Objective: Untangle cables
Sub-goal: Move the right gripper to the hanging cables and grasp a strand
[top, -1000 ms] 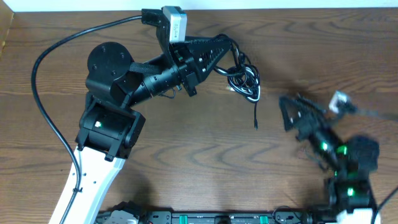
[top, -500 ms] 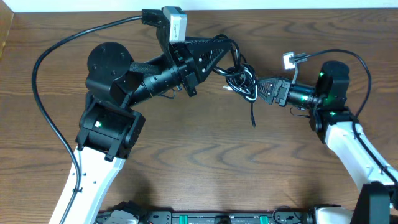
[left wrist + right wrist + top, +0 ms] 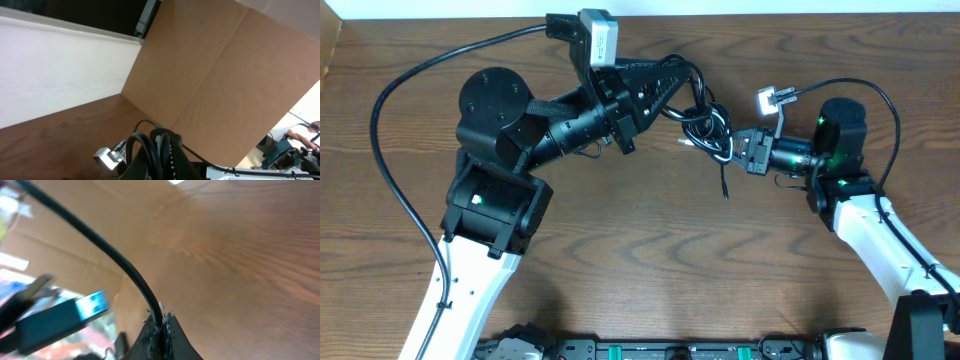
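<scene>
The cables (image 3: 712, 128) sit between left jaws and right jaws, over the table (image 3: 650, 250).

Our left arm rises from its white link, folds at the elbow and stretches out level, ending in our left tool (image 3: 686, 92), jaws pinched together on the cables (image 3: 711, 126). Our right arm bends at its elbow and reaches toward it, so the right tool (image 3: 740, 146) sits just beside the left tool's tip, facing it, jaws clamped tight on a black strand.

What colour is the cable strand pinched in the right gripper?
Black cable, clearest in the right wrist view.
</scene>
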You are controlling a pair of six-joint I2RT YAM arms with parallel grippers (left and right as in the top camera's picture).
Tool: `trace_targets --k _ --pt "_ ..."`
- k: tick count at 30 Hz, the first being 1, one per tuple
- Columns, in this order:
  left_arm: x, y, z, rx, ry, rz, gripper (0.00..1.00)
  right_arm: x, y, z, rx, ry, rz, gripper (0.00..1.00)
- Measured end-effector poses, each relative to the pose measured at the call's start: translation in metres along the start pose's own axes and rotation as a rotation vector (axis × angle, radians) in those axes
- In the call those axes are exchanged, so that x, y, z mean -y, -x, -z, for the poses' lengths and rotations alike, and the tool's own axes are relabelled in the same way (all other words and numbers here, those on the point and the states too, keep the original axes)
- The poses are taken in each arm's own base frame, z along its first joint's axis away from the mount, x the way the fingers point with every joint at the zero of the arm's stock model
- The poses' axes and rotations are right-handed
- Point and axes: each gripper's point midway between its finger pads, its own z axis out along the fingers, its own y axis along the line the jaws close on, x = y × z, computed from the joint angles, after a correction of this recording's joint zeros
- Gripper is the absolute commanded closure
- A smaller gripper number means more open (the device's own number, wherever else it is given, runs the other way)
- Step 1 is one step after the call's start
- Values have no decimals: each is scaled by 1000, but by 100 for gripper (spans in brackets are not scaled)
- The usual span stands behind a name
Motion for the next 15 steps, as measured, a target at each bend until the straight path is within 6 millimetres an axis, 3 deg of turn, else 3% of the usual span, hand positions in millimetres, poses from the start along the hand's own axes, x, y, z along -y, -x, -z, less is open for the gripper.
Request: trace_targets --k 4,10,15 --pt "1 1 0 3 -2 16 93 7 0 -13 30 -81 7 99" --pt "6 13 1 51 -13 -12 93 -5 -24 -42 -27 -94 67 99" --pt "-16 28 3 137 115 -29 93 -10 -52 -54 -120 -91 55 99"
